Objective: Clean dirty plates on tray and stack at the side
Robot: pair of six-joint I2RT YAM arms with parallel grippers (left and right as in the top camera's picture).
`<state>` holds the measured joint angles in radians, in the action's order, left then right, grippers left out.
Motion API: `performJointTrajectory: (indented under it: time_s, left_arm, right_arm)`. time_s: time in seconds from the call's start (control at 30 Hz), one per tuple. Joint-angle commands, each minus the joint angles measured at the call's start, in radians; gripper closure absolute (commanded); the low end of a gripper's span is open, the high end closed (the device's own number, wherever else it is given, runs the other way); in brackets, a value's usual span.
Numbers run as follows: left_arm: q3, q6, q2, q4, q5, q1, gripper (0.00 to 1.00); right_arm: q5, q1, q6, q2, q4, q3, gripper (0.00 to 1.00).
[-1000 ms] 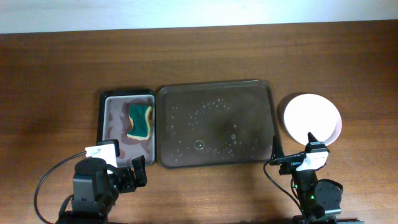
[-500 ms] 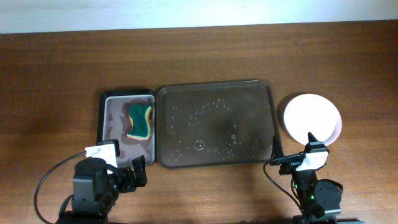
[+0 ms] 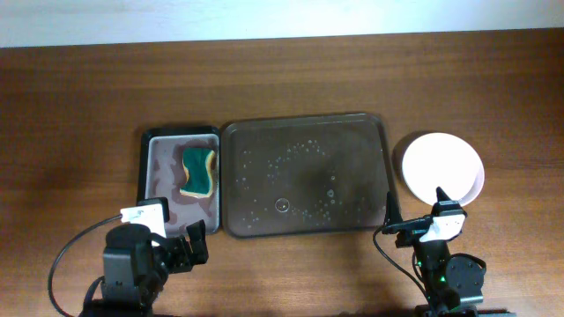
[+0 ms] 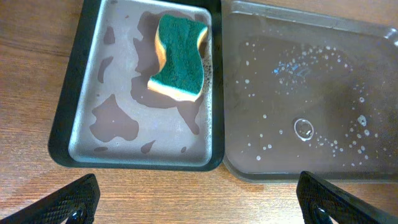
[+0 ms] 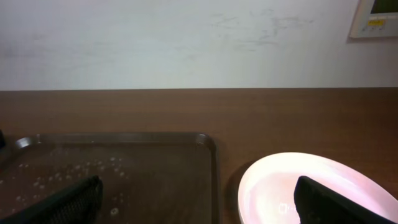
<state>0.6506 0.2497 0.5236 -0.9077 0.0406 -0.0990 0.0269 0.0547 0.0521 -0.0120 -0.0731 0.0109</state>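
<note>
The dark brown tray [image 3: 304, 174] lies mid-table, wet with droplets, and no plate is on it. It also shows in the left wrist view [image 4: 311, 93] and the right wrist view [image 5: 124, 168]. A white plate [image 3: 442, 167] sits on the table to the right of the tray, with no red smears showing. It also shows in the right wrist view [image 5: 292, 180]. I cannot tell whether other plates lie under it. No mint green plate shows. My left gripper [image 3: 196, 242] [image 4: 199, 202] is open and empty near the front edge. My right gripper [image 3: 414, 204] [image 5: 199, 205] is open and empty, in front of the plate.
A small grey tray [image 3: 159, 176] [image 4: 68, 124] holding a green-yellow sponge [image 3: 199, 171] [image 4: 179, 57] and puddles lies against the brown tray's left side. A white wall stands behind the table's far edge.
</note>
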Motion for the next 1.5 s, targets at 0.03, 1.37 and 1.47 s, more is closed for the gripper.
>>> performJointTrajectory:
  time_s: [0.03, 1.37, 1.47]
  left_arm:
    - [-0.027, -0.02, -0.101, -0.004, -0.025, -0.002, 0.01]
    - [-0.642, -0.304, -0.518, 0.828, -0.008, 0.058, 0.01]
    - [-0.642, -0.304, -0.518, 0.828, -0.007, 0.058, 0.01]
  right_arm:
    - [0.014, -0.006, 0.0, 0.009, -0.002, -0.005, 0.01]
    - [0.014, -0.006, 0.0, 0.009, -0.002, -0.005, 0.01]
    - [0.014, -0.006, 0.0, 0.009, -0.003, -0.005, 0.01]
